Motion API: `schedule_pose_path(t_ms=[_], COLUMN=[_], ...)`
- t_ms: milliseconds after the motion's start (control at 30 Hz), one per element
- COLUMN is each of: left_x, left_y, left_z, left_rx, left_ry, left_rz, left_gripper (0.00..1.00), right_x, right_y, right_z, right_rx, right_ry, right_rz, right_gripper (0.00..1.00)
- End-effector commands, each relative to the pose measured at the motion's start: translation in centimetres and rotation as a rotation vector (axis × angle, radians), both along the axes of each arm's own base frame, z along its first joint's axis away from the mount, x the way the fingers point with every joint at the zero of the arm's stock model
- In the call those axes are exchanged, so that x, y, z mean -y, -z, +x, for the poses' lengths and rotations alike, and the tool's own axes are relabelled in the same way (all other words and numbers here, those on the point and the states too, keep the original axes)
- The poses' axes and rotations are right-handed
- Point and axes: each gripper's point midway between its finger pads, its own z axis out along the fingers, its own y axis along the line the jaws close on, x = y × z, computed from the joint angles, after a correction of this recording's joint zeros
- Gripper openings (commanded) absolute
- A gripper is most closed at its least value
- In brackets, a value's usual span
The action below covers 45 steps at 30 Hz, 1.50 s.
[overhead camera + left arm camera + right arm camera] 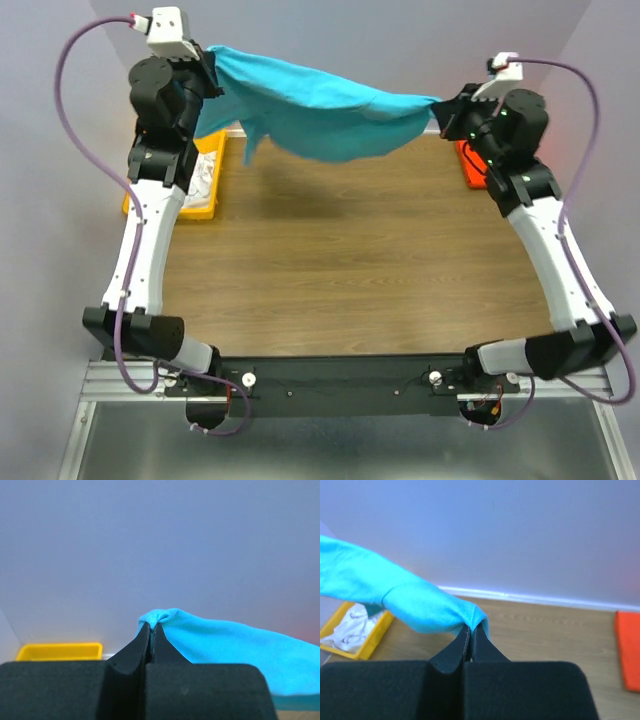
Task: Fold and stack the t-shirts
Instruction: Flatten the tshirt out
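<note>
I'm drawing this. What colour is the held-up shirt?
The shirt is turquoise blue, clearest in the top view.

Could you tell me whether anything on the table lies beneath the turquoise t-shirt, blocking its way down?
Nothing visible does: the table under the turquoise t-shirt is bare wood; the yellow bin and orange-red t-shirt sit aside.

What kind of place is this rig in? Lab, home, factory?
Most likely a lab test cell: white-and-black left arm and right arm mounted on an aluminium frame at a wooden tabletop, plain grey-violet walls close around, and a yellow plastic bin of white cloth staged at the side.
</note>
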Motion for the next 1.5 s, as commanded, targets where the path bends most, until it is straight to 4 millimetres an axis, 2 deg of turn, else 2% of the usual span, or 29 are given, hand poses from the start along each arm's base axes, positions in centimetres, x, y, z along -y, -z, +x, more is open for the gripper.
schedule_pose_path(t_ms=[0,33,67,100,167,200,233,300,333,400,433,467,533,567,633,667,733,767,833,867,933,967,1000,1067,1100,1167,1200,1267,1467], left_x=[-0.6,0.1,0.3,0.9,1.2,1.4,1.8,2.4,3.0,3.6,3.7,3.8,3.8,3.8,3.4,3.2,2.7,2.6,2.7,2.8,2.5,2.4,2.3,2.2,2.2,2.1,2.0,1.8,1.2], left_y=[-5.3,-4.2,-3.1,0.9,4.0,6.3,11.6,16.0,20.8,24.8,28.1,29.5,31.8,31.9,32.3,32.4,32.8,33.9,35.2,35.7,36.9,38.0,38.6,40.2,40.8,42.3,42.3,43.4,45.3], left_z=[-5.1,-6.2,-6.5,-6.0,-7.1,-7.2,-7.1,-8.1,-8.7,-9.6,-10.4,-10.9,-11.8,-12.1,-12.4,-12.5,-12.4,-12.4,-12.3,-12.3,-12.2,-12.1,-12.1,-12.2,-12.4,-12.7,-12.6,-12.9,-13.4], left_rx=[0.146,0.131,0.110,0.027,-0.032,-0.077,-0.186,-0.275,-0.376,-0.464,-0.538,-0.574,-0.641,-0.646,-0.659,-0.662,-0.676,-0.710,-0.755,-0.769,-0.798,-0.828,-0.845,-0.892,-0.909,-0.948,-0.948,-0.967,-1.006], left_ry=[0.013,0.061,0.076,0.104,0.133,0.143,0.162,0.196,0.230,0.262,0.269,0.276,0.277,0.275,0.255,0.243,0.211,0.207,0.214,0.212,0.193,0.184,0.177,0.169,0.166,0.159,0.156,0.142,0.117], left_rz=[0.037,0.037,0.030,0.030,0.006,0.003,-0.002,-0.025,-0.033,-0.055,-0.059,-0.065,-0.075,-0.075,-0.076,-0.074,-0.065,-0.058,-0.057,-0.059,-0.057,-0.057,-0.056,-0.053,-0.052,-0.048,-0.047,-0.042,-0.027], left_gripper=[0.00,0.00,0.00,0.00,0.00,0.00,0.01,0.12,0.16,0.29,0.36,0.40,0.53,0.60,0.65,0.65,0.65,0.65,0.63,0.62,0.61,0.60,0.59,0.58,0.57,0.55,0.55,0.54,0.54], right_x=[2.5,2.9,3.5,3.7,4.3,4.3,4.2,3.8,3.8,2.3,2.0,1.7,0.8,0.6,0.8,1.2,1.4,1.3,1.2,1.2,1.2,1.3,1.4,1.1,1.0,0.9,0.9,0.8,2.5], right_y=[-1.9,-3.1,-2.5,0.3,2.3,6.4,8.8,12.6,16.9,20.4,23.2,24.5,25.8,26.3,26.3,26.0,25.8,25.7,26.0,27.2,27.0,27.7,29.4,30.3,31.8,34.0,34.0,35.9,40.1], right_z=[-3.1,-4.9,-5.4,-5.8,-7.4,-7.7,-8.2,-9.5,-10.5,-12.3,-13.5,-14.2,-15.8,-16.3,-16.6,-16.2,-15.6,-14.8,-14.0,-13.3,-11.8,-11.1,-10.6,-9.4,-9.1,-8.8,-8.8,-9.1,-10.6], right_rx=[0.056,0.091,0.085,0.035,0.006,-0.080,-0.133,-0.231,-0.334,-0.436,-0.513,-0.555,-0.625,-0.645,-0.645,-0.632,-0.624,-0.630,-0.650,-0.693,-0.700,-0.721,-0.768,-0.786,-0.822,-0.879,-0.879,-0.926,-1.028], right_ry=[0.088,0.088,0.117,0.120,0.136,0.134,0.129,0.112,0.110,0.036,0.015,-0.005,-0.057,-0.067,-0.061,-0.041,-0.033,-0.033,-0.031,-0.023,-0.007,0.005,0.014,0.005,0.004,0.008,0.011,0.015,0.120], right_rz=[-0.067,-0.057,-0.061,-0.074,-0.071,-0.073,-0.076,-0.037,-0.043,0.012,0.018,0.027,0.059,0.063,0.055,0.044,0.019,0.002,-0.009,-0.024,-0.038,-0.049,-0.075,-0.090,-0.101,-0.106,-0.102,-0.101,-0.117], right_gripper=[0.01,0.01,0.01,0.01,0.01,0.01,0.01,0.01,0.01,0.03,0.12,0.18,0.34,0.51,0.63,0.64,0.65,0.65,0.65,0.65,0.64,0.62,0.60,0.51,0.48,0.45,0.45,0.44,0.44])
